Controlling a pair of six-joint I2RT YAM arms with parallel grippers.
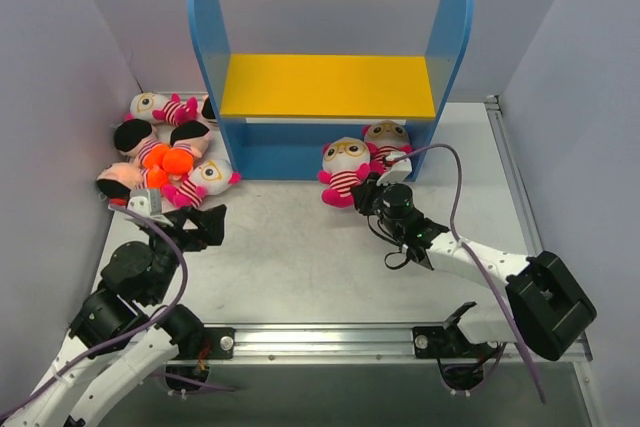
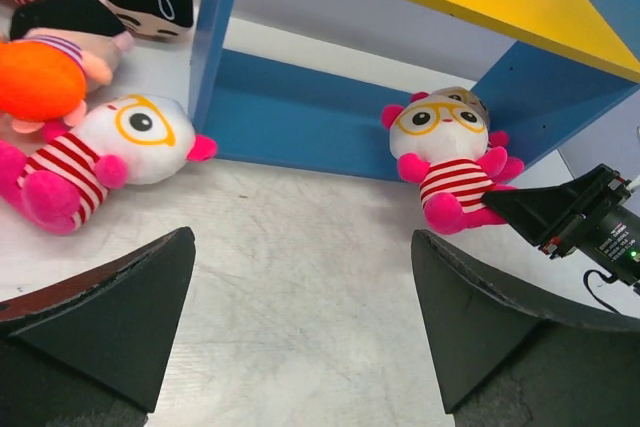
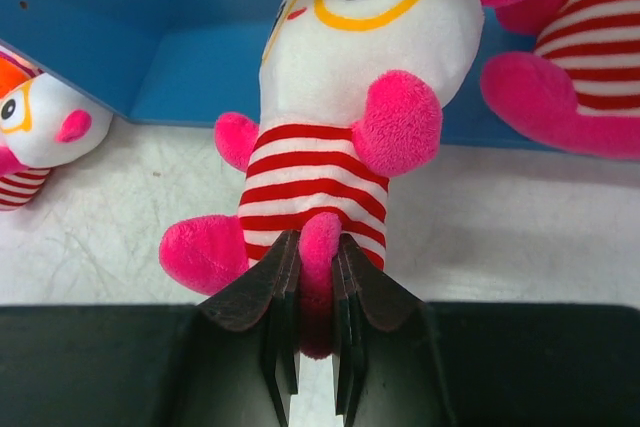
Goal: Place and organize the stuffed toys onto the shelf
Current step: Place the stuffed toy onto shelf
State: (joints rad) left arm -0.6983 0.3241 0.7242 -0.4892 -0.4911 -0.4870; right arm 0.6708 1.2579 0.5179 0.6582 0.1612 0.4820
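Progress entry: the task is judged to be at an early stage. The yellow upper board (image 1: 328, 87) of the shelf (image 1: 208, 37) is seen bare, with no stuffed toy set on it. One striped toy (image 3: 350, 77) is found held up off the desk (image 1: 300, 247) in front of the blue base (image 1: 280, 152). Whether any part of it rests on the base cannot be told. The right claw (image 3: 318, 287) is pressed together on this toy's small pink limb, which is pinched between the two fingers in the right wrist view. A second striped toy (image 1: 388, 139) is noted just beside it, close to the right side panel. Whether that one counts as placed cannot be told either. The heap of toys (image 1: 170, 152) is seen on the desk outside the left side panel, striped and orange-bottomed ones tangled together and none sorted. The left claw (image 2: 300, 317) is held spread and empty above bare desk, near the heap but apart from it. Left to be done, as judged: the pinched toy is to be lifted onto a level, and the whole heap is to be carried over and arranged.
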